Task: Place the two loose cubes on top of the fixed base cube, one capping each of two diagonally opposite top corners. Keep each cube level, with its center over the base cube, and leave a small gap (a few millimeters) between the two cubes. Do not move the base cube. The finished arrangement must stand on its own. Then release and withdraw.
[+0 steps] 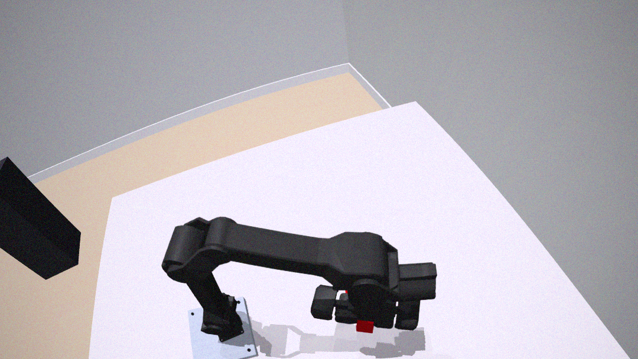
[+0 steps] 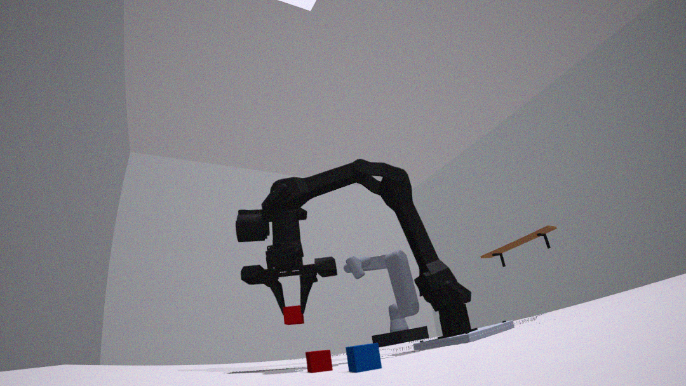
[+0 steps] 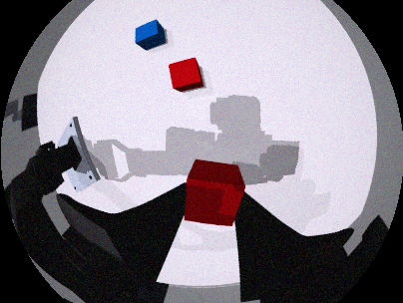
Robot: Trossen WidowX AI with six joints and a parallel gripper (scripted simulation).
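Note:
My gripper (image 2: pixel 293 311) (image 3: pixel 212 192) is shut on a red cube (image 1: pixel 364 326) (image 2: pixel 293 318) (image 3: pixel 213 205) and holds it well above the table, roughly level. The other red cube (image 2: pixel 319 361) (image 3: pixel 185 74) stands on the table, lower than the held one; only a sliver shows behind the arm in the top view. The blue cube (image 2: pixel 364 358) (image 3: pixel 150 35) stands on the table near this red cube, with a gap between them. Nothing lies on top of the blue cube. The arm hides the blue cube in the top view.
The white table (image 1: pixel 276 191) carries the arm's pale base plate (image 1: pixel 198 334) (image 2: pixel 489 332). A grey arm (image 2: pixel 403 282) on a dark block stands in the background of the exterior view. A brown shelf (image 2: pixel 521 240) hangs at the right. A black block (image 1: pixel 40 231) is at the left of the top view.

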